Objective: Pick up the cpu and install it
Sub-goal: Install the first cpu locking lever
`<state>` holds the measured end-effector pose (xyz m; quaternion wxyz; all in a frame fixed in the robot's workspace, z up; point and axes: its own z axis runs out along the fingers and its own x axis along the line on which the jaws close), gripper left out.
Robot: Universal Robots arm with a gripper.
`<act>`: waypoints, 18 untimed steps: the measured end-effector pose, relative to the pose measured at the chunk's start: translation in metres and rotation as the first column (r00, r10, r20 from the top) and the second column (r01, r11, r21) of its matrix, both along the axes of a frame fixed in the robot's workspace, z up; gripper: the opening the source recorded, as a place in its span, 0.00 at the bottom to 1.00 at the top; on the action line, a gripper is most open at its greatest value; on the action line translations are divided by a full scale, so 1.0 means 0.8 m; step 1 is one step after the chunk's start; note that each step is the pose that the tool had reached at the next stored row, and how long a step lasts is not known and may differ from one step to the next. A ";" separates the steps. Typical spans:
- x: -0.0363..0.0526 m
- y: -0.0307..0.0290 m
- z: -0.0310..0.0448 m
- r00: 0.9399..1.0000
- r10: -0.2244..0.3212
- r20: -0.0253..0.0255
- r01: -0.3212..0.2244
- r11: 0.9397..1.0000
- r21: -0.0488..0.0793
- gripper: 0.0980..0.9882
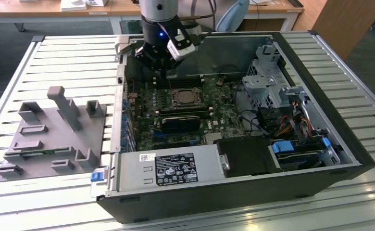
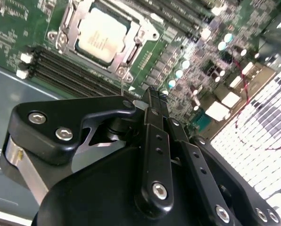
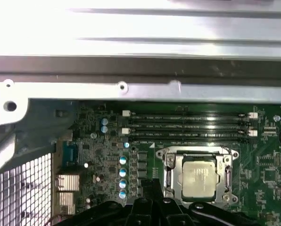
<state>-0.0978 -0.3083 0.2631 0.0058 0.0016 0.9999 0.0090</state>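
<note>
We see the cpu (image 2: 103, 36) already lying flat in the motherboard socket (image 1: 186, 97), its silver top plate facing up and framed by the socket's metal bracket (image 3: 199, 153), so the seating looks done. Taking that socket as our landmark, the hand (image 2: 152, 94) hangs just above and beside it, over the memory slots (image 3: 190, 125) that run along one edge of the socket. Its fingers (image 2: 154, 141) are pressed together and empty, which fits a release that leaves the chip resting on its own. The open computer case (image 1: 341, 144) holding the socket lies on its side on the slatted bench (image 1: 66, 53), and a grey fixture tray (image 1: 49, 139) sits well apart from the socket, outside the case.
</note>
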 end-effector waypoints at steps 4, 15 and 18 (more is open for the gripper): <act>-0.002 0.0114 -0.0033 1.000 0.000 0.000 0.000 1.000 0.000 0.01; 0.004 0.0197 -0.0066 1.000 0.000 0.000 0.000 1.000 0.000 0.01; 0.009 0.0199 -0.0067 1.000 0.000 0.000 0.000 1.000 0.000 0.01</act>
